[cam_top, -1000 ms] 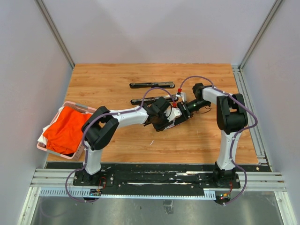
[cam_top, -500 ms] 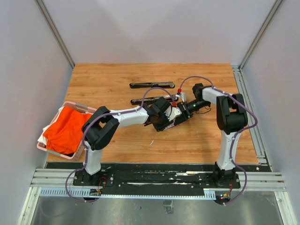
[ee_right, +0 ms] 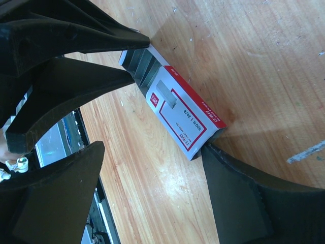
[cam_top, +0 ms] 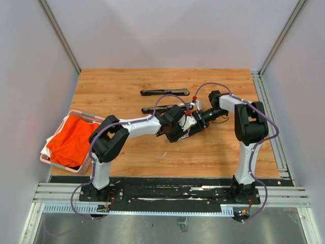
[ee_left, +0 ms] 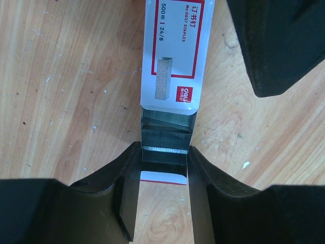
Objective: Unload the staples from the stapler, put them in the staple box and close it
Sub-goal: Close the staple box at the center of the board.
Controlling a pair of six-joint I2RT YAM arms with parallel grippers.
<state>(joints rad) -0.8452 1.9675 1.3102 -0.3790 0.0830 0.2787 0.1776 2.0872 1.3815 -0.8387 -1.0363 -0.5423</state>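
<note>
A white-and-red box [ee_left: 175,56] lies flat on the wooden table [cam_top: 122,86]. From its open end a stepped stack of silvery-grey staples [ee_left: 166,133] sticks out. My left gripper [ee_left: 163,152] is shut on that stack, one finger against each side. In the right wrist view the staples [ee_right: 139,63] sit between the left fingers [ee_right: 101,76]. My right gripper [ee_right: 152,152] stands wide open, and one fingertip [ee_right: 216,155] touches the box's [ee_right: 185,119] closed end. Two long black bars [cam_top: 164,92] [cam_top: 165,109] lie behind both grippers [cam_top: 179,129] [cam_top: 197,121].
A pink basket [cam_top: 46,160] with orange cloth sits at the table's left edge. A thin silvery strip [ee_right: 307,151] lies on the wood near the right finger. Grey walls close in the table at the back and sides.
</note>
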